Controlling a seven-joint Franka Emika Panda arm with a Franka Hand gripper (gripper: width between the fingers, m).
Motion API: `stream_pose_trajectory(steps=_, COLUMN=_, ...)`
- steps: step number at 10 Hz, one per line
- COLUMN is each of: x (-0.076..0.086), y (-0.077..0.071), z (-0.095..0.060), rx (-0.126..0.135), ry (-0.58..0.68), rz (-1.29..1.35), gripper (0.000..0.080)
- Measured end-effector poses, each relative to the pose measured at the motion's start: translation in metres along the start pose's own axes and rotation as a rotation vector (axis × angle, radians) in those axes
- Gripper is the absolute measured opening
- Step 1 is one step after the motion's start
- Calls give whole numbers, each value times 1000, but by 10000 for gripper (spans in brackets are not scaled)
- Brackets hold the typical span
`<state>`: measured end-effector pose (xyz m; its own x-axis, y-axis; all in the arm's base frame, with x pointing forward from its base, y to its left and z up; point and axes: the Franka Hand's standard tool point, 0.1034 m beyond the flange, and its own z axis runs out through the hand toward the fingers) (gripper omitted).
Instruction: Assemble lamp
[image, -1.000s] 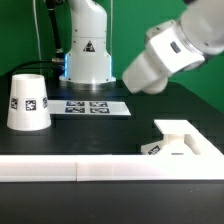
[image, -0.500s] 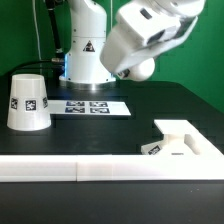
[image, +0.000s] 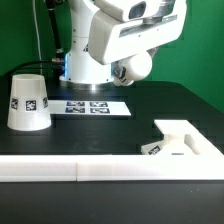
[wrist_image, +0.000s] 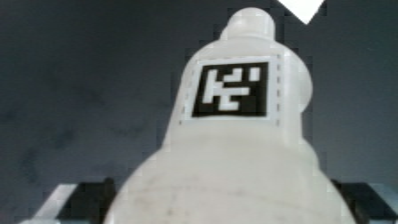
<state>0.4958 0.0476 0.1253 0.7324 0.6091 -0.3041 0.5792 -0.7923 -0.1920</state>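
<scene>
Firmly clamped in the gripper (wrist_image: 210, 198), the white bulb (wrist_image: 222, 150) bears one black-and-white tag (wrist_image: 233, 90).

Exterior cam sat low off the table (image: 150, 100) edge, mid-range, facing my base (image: 88, 55). My wrist cam stared close-up along the bulb (wrist_image: 222, 150). Both views caught bulb and table.

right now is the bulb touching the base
Apart. The exterior view shows the bulb high in the air, a wide gap separating it from the base.
</scene>
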Motion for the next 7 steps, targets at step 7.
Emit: stream_pose_trajectory(steps=7, x=14, y=28, z=-31, rx=-97, ry=382, rz=31, gripper=578)
